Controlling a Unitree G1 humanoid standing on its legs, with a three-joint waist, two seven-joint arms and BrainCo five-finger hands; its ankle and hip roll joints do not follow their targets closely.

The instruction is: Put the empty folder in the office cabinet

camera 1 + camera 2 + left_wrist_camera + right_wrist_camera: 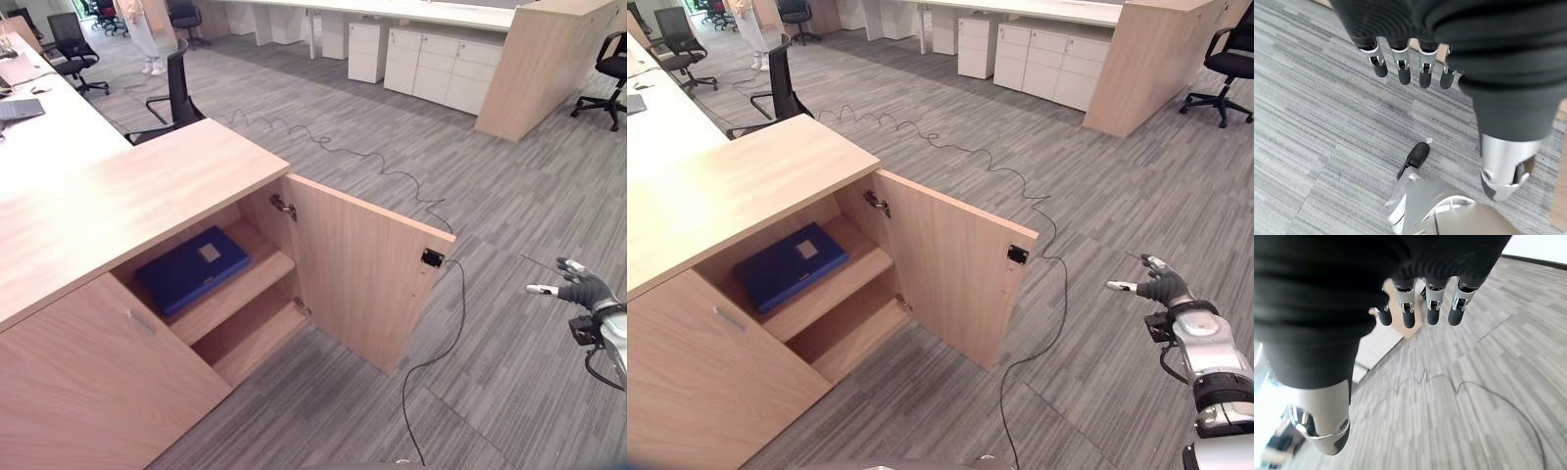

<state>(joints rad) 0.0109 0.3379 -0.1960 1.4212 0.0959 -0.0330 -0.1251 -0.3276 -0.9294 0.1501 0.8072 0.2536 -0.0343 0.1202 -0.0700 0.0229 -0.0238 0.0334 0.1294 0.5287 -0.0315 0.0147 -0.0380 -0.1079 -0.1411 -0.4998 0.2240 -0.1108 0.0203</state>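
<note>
blue folder (191,267) flat on cabinet (118,382) shelf, door (364,271) open, both hands (1156,286) relaxed, empty

A dark blue folder (191,268) with a pale square label lies in a light wood-grain cabinet (362,269). Grey striped carpet (509,215) covers the floor, with white drawer units (446,69) and black office chairs (176,93) behind.
</note>
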